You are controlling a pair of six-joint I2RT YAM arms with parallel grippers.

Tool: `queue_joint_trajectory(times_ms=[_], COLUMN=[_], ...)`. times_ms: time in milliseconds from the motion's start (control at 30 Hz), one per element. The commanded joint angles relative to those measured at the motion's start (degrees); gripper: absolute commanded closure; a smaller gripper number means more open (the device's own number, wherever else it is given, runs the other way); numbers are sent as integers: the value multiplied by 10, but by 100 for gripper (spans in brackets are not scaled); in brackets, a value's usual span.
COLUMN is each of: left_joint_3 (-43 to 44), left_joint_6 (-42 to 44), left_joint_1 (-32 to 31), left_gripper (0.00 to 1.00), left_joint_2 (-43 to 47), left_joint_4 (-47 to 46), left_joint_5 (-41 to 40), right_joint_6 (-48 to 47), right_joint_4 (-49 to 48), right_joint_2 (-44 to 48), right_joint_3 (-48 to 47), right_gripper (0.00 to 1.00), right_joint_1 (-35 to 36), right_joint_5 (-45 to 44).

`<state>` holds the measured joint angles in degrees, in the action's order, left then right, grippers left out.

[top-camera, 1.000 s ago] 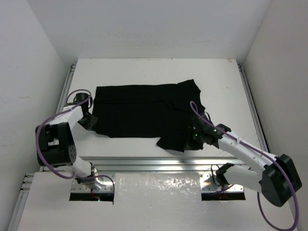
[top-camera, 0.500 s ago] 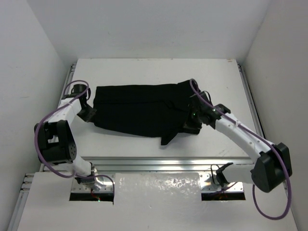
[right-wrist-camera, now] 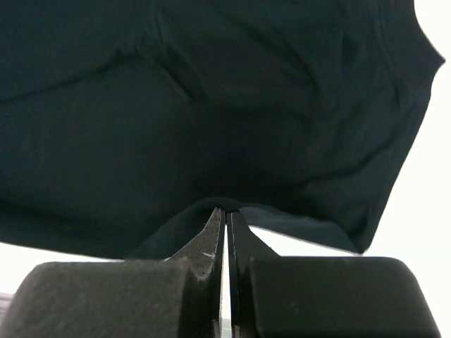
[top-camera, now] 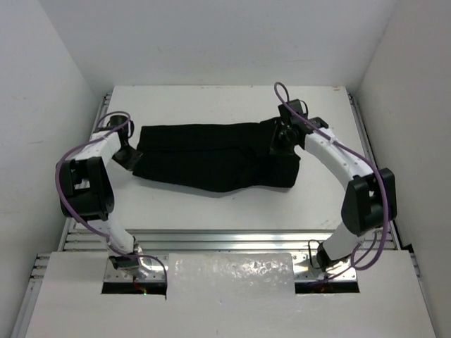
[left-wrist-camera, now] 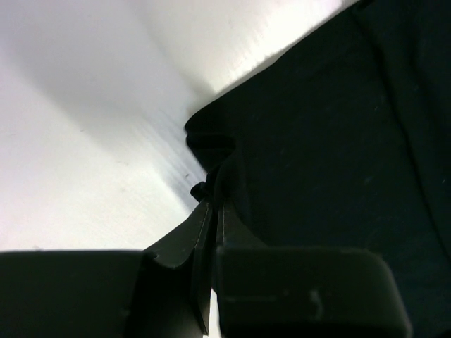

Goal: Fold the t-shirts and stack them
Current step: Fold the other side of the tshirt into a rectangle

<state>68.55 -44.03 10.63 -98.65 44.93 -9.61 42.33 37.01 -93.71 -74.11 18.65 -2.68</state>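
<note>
While left tool [left-wrist-camera: 213, 193], right tool [right-wrist-camera: 224, 215] pinch t-shirt [top-camera: 211, 158] edges, seemingly, table [top-camera: 211, 208] margin broad nearside.

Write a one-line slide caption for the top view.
Left gripper and right gripper pinch opposite ends of the black t-shirt, folded lengthwise on the white table.

A robotics lab cell. Bare white panel walls [top-camera: 211, 42] box in a white table [top-camera: 211, 211] edged with aluminium rails [top-camera: 225, 239].
</note>
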Motion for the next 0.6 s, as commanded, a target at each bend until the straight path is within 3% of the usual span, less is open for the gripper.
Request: queue_joint_trajectory(times_ms=[0,567], left_joint_3=[40,210], left_joint_6=[-19,-55], left_joint_1=[11,15], left_gripper=[100,100], left_joint_2=[-28,-176], left_joint_4=[4,49], left_joint_5=[6,6], right_joint_6=[-36,-96], right_joint_4=[-10,15], right_joint_2=[-44,-220], right_joint_3=[-59,-260], right_gripper=[100,100], right_joint_1=[-12,-59], right_joint_5=[-14,-7])
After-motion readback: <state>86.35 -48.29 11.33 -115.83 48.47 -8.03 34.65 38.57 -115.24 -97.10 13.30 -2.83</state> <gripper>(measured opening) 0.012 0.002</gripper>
